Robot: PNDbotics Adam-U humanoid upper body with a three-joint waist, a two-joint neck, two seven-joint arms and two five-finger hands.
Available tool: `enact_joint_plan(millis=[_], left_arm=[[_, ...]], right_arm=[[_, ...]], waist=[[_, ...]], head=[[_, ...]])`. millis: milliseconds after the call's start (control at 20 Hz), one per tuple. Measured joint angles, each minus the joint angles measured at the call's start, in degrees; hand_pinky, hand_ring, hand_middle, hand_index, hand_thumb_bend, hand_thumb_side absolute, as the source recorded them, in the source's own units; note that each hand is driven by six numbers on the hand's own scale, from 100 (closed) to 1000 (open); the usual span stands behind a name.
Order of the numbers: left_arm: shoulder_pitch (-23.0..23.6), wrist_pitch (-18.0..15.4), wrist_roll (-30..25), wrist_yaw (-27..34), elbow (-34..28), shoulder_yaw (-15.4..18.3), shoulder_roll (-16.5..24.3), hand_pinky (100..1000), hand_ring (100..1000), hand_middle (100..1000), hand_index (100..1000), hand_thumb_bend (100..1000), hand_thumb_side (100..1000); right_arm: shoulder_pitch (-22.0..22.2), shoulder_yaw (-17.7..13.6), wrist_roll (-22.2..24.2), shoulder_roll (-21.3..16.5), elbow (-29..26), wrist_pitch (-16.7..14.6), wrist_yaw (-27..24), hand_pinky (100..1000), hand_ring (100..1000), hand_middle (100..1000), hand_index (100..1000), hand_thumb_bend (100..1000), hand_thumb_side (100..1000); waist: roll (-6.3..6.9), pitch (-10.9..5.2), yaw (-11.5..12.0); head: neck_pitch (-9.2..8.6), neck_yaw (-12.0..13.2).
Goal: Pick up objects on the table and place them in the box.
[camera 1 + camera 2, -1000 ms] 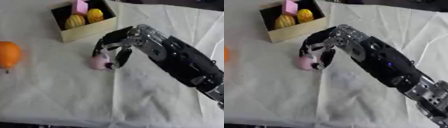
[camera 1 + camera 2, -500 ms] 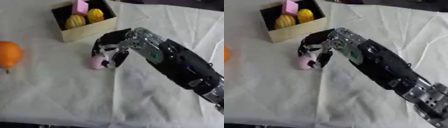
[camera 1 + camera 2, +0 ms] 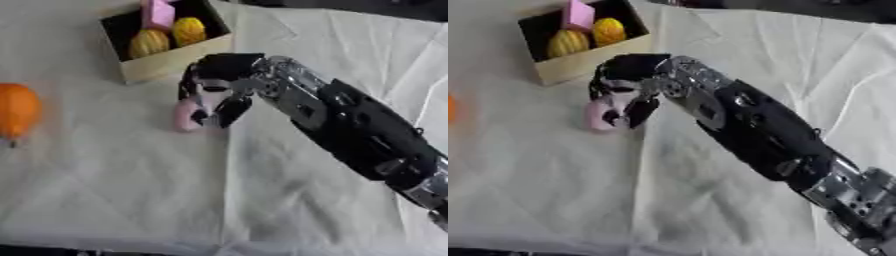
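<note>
My right hand [image 3: 220,85] reaches in from the lower right, and its fingers curl down round a small pink object [image 3: 185,115] lying on the white cloth. The pink object sits just below the near wall of the cardboard box [image 3: 175,59] at the top left. Inside the box lie two yellow fruit-like pieces [image 3: 150,43] and a pink block [image 3: 158,13]. An orange fruit [image 3: 17,110] rests on the cloth at the far left edge. My left hand shows in neither view.
A wrinkled white cloth [image 3: 131,190] covers the table. My black right forearm [image 3: 367,135] runs diagonally across the right half. A dark strip borders the table's near edge at the bottom.
My right hand has closed further over the pink object, fingers curling round it. The object has moved a little left and up in the picture. The view has shifted slightly.
</note>
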Motion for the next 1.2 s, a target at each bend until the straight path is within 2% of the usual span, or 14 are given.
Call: enact_joint_plan(millis=[350,550,900,1200], left_arm=[[0.0,0.0,0.0,0.0,0.0,0.0,0.0,811,830,794,840,100,655],[0.0,0.0,0.0,0.0,0.0,-0.1,0.0,811,830,794,840,100,655],[-0.4,0.0,-0.3,0.2,0.0,-0.2,-0.5,811,831,795,840,100,656],[-0.6,0.1,-0.4,0.3,0.0,-0.4,-0.5,811,832,796,840,100,656]], right_arm=[[-5.8,-5.1,-3.7,-0.3,-3.3,4.1,-2.5,687,717,487,702,100,132],[-9.9,-9.6,-6.3,3.8,0.2,7.4,-1.4,696,724,485,703,100,110],[-15.4,-17.4,-13.5,13.1,15.7,9.1,11.7,704,731,492,703,100,105],[-16.5,-22.3,-19.7,17.3,25.9,8.9,22.3,707,735,498,702,100,108]], waist=[[0.0,0.0,-0.3],[0.02,0.0,0.2],[0.03,0.0,1.2],[0.03,0.0,1.7]], head=[[0.0,-1.7],[0.0,-2.9],[0.0,-4.2],[0.0,-4.6]])
